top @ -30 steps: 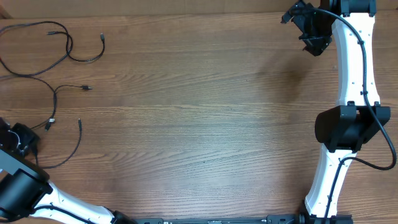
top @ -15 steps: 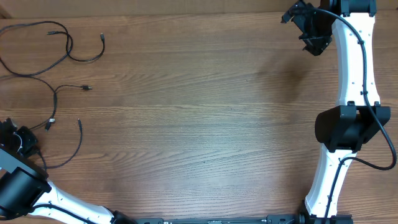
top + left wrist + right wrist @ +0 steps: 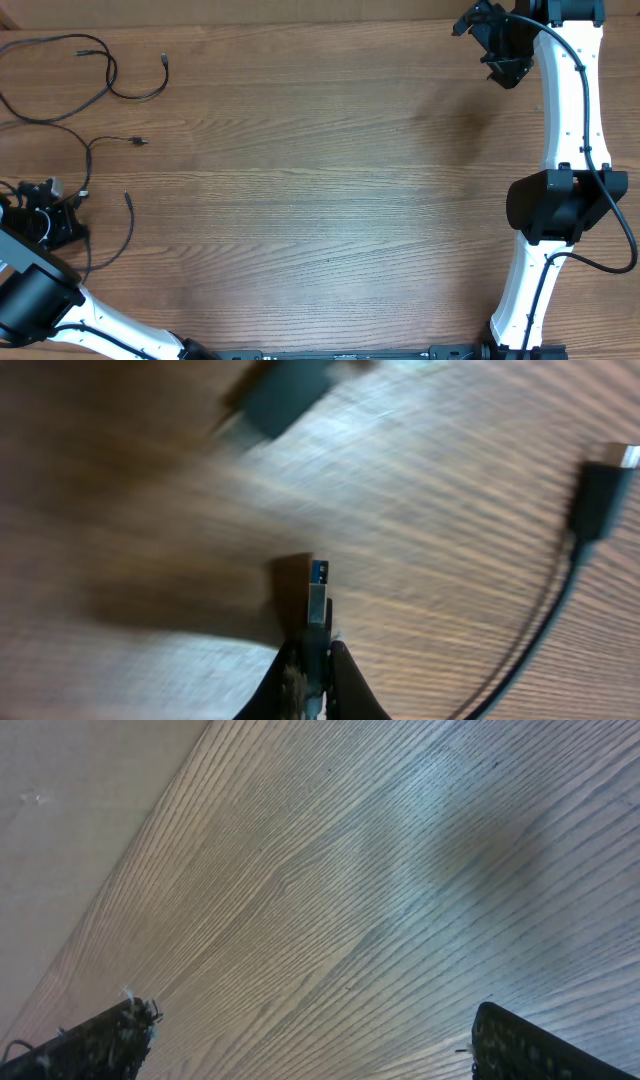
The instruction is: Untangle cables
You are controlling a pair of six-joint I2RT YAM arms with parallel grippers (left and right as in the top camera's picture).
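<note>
Thin black cables lie at the table's far left. One loops across the top left corner (image 3: 100, 62). A second (image 3: 100, 142) runs from a small plug down toward my left gripper (image 3: 48, 195). A third (image 3: 128, 225) curves below it. In the left wrist view my left gripper (image 3: 316, 660) is shut on a silver-and-blue-tipped plug (image 3: 316, 595), held just over the wood. Another black plug (image 3: 598, 490) with its cord lies to the right, and a blurred one (image 3: 280, 395) shows at the top. My right gripper (image 3: 505, 60) stands open over bare wood (image 3: 310, 1020), far from the cables.
The right arm's white links and black elbow (image 3: 560, 205) stand along the table's right side. The table's back edge (image 3: 60, 840) runs close behind the right gripper. The left arm's elbow and links fill the near left corner.
My left gripper has shut on the plug end of a cable and turned and moved slightly right, taking the plug with it. The right arm has not moved.
</note>
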